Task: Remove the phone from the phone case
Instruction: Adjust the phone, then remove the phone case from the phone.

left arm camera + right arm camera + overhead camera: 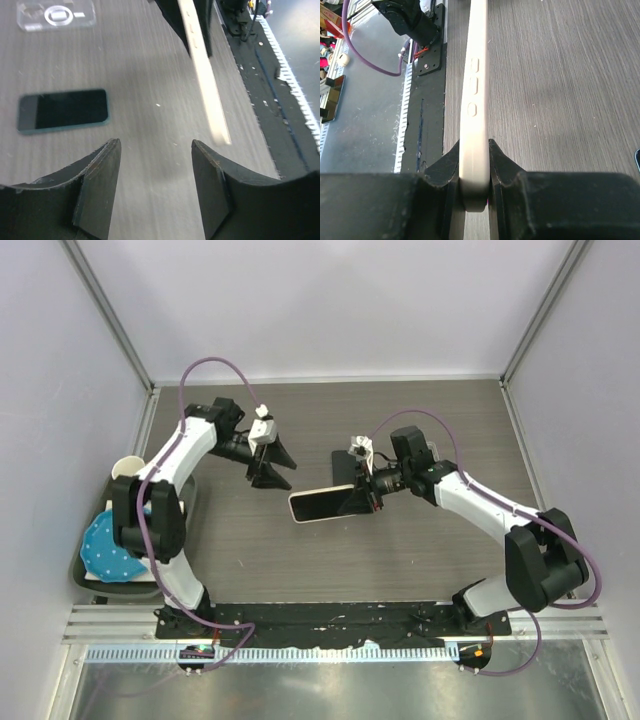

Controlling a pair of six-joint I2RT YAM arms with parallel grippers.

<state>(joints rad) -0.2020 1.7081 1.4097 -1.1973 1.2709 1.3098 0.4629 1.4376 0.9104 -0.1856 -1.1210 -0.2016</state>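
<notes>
Right fingers (449, 165) pinch the cream phone case (475, 100) over the surface (230, 560), phone (322, 505) inside, screen up — left fingers (270, 476) open just beside it — with a second dark phone (62, 111) and clear case (55, 15) lying behind.

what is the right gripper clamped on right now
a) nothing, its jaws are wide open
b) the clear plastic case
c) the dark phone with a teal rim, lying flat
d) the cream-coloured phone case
d: the right wrist view shows the right gripper pinching the cream-coloured phone case from both sides, while the dark phone with a teal rim and the clear plastic case lie apart from it in the left wrist view.
</notes>
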